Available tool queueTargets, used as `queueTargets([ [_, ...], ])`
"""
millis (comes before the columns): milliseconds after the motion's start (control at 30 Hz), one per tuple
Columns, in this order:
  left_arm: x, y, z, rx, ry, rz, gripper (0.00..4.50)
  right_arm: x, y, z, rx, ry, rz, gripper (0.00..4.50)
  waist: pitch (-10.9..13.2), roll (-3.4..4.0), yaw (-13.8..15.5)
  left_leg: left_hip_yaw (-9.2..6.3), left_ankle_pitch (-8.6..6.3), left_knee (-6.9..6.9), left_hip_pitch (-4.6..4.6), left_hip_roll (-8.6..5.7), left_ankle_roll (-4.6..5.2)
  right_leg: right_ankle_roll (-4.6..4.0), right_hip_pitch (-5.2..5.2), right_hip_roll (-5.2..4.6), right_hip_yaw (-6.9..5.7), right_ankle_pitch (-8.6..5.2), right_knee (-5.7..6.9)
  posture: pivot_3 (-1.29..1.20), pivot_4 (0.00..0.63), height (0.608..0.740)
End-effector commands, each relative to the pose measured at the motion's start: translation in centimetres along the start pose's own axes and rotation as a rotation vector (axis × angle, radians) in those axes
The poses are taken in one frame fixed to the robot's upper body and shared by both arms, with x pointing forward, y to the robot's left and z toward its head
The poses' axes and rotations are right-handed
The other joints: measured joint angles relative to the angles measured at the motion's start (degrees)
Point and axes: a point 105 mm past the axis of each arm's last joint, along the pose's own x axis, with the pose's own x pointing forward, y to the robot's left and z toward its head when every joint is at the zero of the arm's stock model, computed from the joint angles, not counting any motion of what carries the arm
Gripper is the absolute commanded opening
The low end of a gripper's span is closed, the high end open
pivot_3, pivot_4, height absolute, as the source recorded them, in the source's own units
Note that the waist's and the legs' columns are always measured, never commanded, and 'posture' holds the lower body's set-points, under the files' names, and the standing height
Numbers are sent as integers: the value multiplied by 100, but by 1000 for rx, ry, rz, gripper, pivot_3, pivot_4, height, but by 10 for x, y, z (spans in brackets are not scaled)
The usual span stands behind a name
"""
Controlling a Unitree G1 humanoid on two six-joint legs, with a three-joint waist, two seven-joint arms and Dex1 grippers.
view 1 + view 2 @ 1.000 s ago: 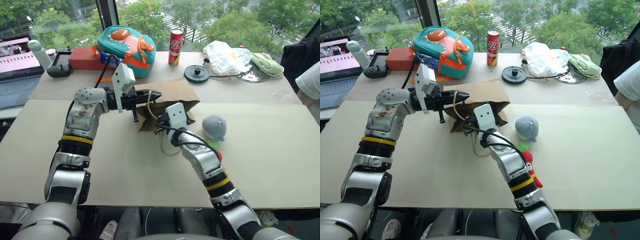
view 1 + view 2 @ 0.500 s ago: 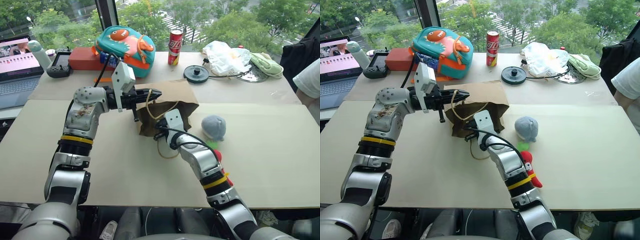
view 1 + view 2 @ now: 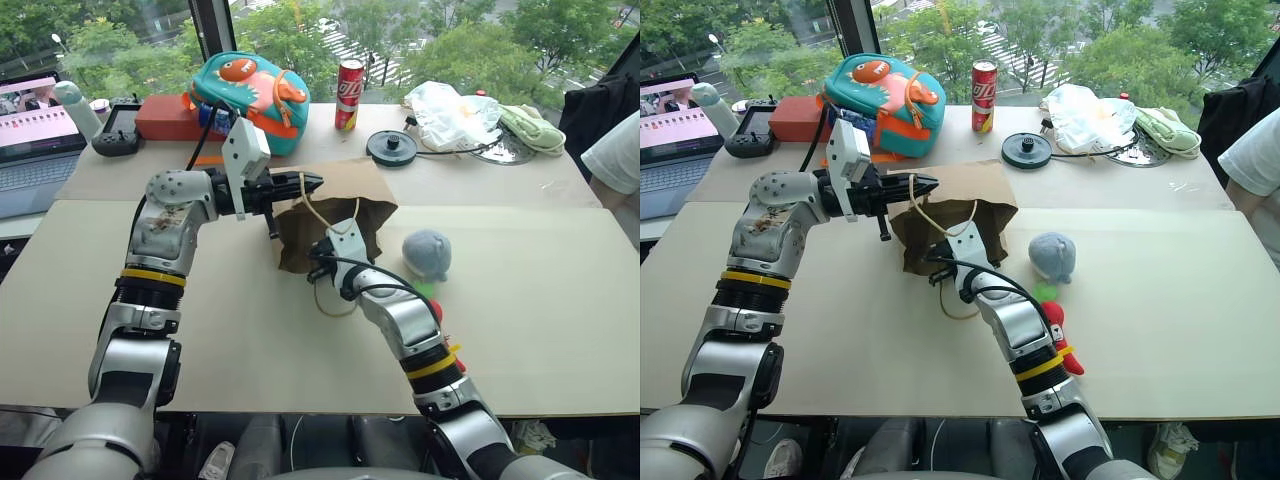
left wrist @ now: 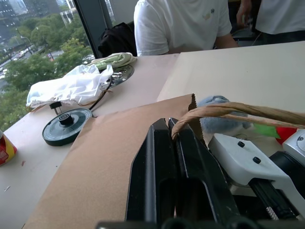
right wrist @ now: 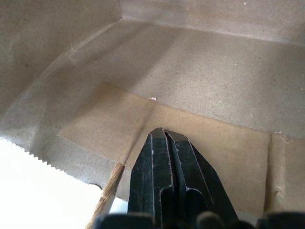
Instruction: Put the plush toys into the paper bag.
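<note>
Both eye views look down from the head onto the paper bag (image 3: 335,215) at mid-counter (image 3: 540,330), sharing that whole scene. The left wrist view looks level across the bag's top toward a seated person (image 4: 183,24). The right wrist view sits close inside the bag's mouth.

Left claw (image 4: 171,129) pinching tan cord handle (image 4: 228,110) of paper bag (image 4: 109,162), fingers (image 4: 155,157) pressed together. Grey-blue plush toy (image 4: 224,121) lying just beyond bag edge, red toy (image 4: 286,133) peeking beside it. White plastic bag (image 4: 71,88) and black round disc (image 4: 66,126) sitting on table (image 4: 238,71). Person in white shirt (image 4: 181,24) sitting behind.
</note>
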Motion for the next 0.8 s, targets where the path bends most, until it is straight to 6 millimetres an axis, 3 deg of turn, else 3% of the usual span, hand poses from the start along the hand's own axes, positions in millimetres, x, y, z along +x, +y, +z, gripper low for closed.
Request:
queueTargets([
  [33, -1, 0, 9, 30, -21, 3, 0, -17, -4, 29, 9, -122, 8, 42, 0, 0, 2, 0, 0, 0, -5, 0, 0, 0, -3, -1, 0, 0, -1, 0, 150, 739],
  [400, 1, 0, 9, 15, -28, 8, 0, -62, -13, 42, 12, -171, -4, 42, 0, 0, 2, -1, 0, -1, -8, 0, 0, 1, -9, 1, 0, 0, -2, 0, 150, 739],
  [633, 0, 1, 10, 12, -31, 11, 0, -117, -62, 50, 57, -198, -156, 42, 0, 0, 43, -4, 0, 1, -13, -6, 0, 2, -4, -4, -1, -1, -7, 0, 150, 739],
  [800, 0, 1, 9, 8, -31, 10, 0, -142, -93, 44, 15, -127, -295, 1450, 0, 0, 16, -3, 0, 0, -11, -6, 0, 2, -4, -4, 0, -1, -9, 0, 150, 739],
])
